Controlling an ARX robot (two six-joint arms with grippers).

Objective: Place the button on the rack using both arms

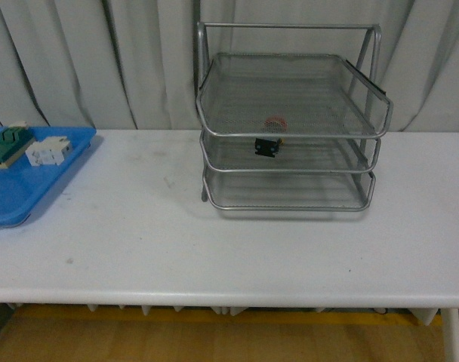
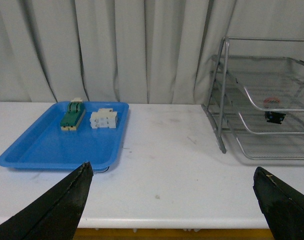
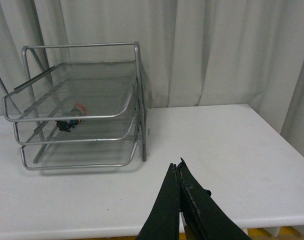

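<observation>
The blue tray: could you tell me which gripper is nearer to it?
Left. The left gripper is open just in front of the blue tray; the right gripper, shut, sits in front of the rack, off to its right.

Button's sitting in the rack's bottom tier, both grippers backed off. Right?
Not quite. The button sits in the middle tier of the rack, not the bottom one; the front view shows it. Both grippers are indeed clear: left gripper open, right gripper shut.

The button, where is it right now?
In the front view the button lies inside the rack, on the middle tier near its front rim, under the top tray.
</observation>
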